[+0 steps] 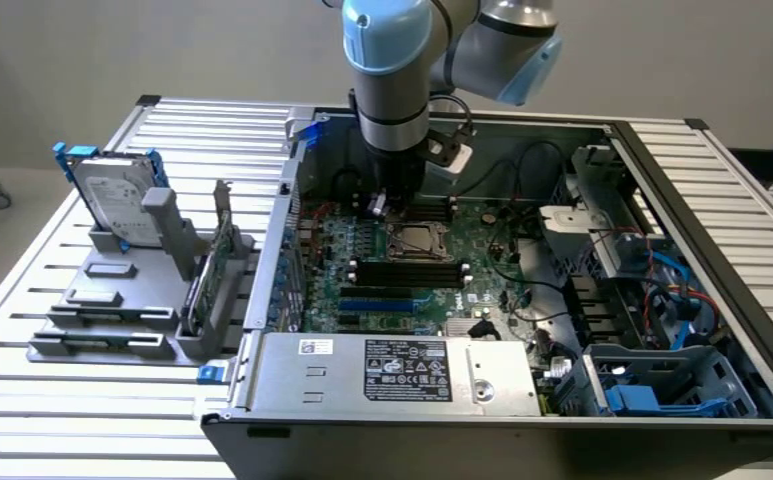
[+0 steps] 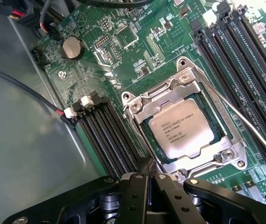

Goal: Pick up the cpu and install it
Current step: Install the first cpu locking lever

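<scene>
Exterior view: the arm reaches down into the open computer case [image 1: 706,250], its gripper [image 1: 383,205] hanging just above the motherboard [image 1: 493,260], close beside the socket [image 1: 416,240]. Wrist view: there's the cpu [image 2: 182,128], silvery top up, seated flat in the metal-framed socket [image 2: 144,109]. The gripper's [image 2: 147,169] black fingers [image 2: 140,191] are pressed together, empty, right at the socket's edge.

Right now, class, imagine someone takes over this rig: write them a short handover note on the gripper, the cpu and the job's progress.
Gripper: fingers pressed together, holding nothing, poised inside the open computer case just beside the socket.
Cpu: lying flat inside the socket's metal frame on the motherboard.
Done: chip is placed.
Left: nothing visible to pick; whether the socket's latch is closed cannot be told.
</scene>
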`<move>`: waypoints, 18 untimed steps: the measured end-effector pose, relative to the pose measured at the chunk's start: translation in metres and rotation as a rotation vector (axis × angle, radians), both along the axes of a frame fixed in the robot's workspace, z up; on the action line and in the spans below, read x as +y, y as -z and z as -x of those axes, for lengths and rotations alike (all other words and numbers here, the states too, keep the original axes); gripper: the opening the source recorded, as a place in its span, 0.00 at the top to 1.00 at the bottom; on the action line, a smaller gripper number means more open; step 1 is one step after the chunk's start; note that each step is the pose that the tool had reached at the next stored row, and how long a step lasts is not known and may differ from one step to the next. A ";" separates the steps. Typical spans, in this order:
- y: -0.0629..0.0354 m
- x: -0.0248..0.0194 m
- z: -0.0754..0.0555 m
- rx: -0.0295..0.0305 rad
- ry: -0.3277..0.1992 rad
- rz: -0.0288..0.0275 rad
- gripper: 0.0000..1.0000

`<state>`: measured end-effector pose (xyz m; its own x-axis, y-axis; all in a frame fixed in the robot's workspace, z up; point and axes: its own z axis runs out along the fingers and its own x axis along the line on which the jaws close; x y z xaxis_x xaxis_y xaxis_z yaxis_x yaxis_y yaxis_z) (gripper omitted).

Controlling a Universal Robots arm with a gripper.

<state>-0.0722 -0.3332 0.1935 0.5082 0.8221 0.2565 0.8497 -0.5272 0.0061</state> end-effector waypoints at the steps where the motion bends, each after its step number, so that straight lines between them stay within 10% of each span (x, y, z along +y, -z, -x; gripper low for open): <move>1: 0.0000 0.0000 0.000 0.0000 0.006 0.0000 0.89; 18: 0.0000 0.0026 -0.003 0.0000 0.082 -0.0001 0.89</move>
